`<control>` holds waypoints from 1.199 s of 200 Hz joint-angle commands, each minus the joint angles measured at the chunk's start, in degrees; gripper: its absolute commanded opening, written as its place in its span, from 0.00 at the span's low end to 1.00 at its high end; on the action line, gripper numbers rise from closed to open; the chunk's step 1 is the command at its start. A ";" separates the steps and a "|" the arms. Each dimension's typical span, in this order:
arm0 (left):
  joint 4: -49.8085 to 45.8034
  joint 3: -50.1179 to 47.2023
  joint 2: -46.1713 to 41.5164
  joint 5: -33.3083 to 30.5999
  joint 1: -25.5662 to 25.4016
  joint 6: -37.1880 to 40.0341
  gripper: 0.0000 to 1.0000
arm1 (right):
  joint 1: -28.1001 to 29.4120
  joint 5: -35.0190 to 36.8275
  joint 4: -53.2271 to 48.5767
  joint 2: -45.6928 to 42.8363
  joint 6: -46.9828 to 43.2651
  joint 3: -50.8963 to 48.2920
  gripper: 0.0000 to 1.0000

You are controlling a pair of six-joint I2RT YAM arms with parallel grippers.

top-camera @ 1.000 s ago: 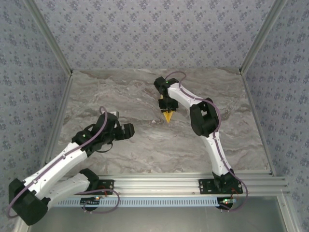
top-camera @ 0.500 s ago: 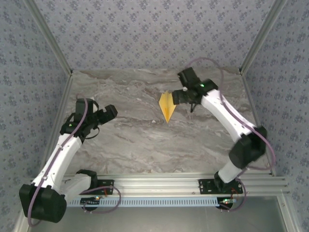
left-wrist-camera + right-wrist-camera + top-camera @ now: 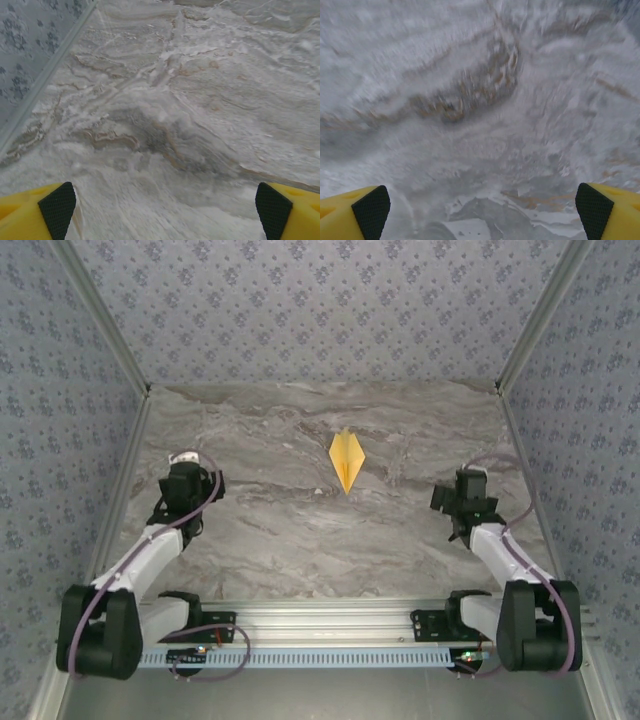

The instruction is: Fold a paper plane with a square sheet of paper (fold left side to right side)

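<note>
Paper plane (image 3: 346, 460): finished-looking dart, flat at desk (image 3: 280, 530) centre, tip toward near edge. Left fingers (image 3: 57, 202): spread wide, empty, over bare desk. Right fingers (image 3: 372, 207): same; both well apart, likely to leave plane undisturbed.

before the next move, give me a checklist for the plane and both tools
1. Paper plane lies free on the table, nothing touching it: ok
2. Plane is a narrow dart, sharp tip toward the near edge: ok
3. Left tool open and empty: ok
4. Right tool open and empty: ok
5. Both tools well apart from the plane, one on each side: ok
6. Creases pressed flat: cannot tell, too small
</note>
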 commanded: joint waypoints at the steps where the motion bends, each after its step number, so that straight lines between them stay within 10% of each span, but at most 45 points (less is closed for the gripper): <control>1: 12.78 -2.82 3.94 -2.39 0.97 6.62 0.96 | -1.00 -2.21 18.17 2.53 -4.58 -2.34 1.00; 90: 38.95 -9.18 13.80 21.35 11.58 5.68 0.96 | -0.71 -11.36 56.07 23.12 -10.01 -6.14 1.00; 120: 50.73 -10.18 23.92 23.44 12.14 4.91 0.98 | -1.19 -14.44 46.88 22.19 -10.68 -2.39 1.00; 240: 40.03 -4.95 23.69 21.35 10.84 6.02 0.98 | -1.11 -14.26 47.95 22.26 -10.69 -2.69 1.00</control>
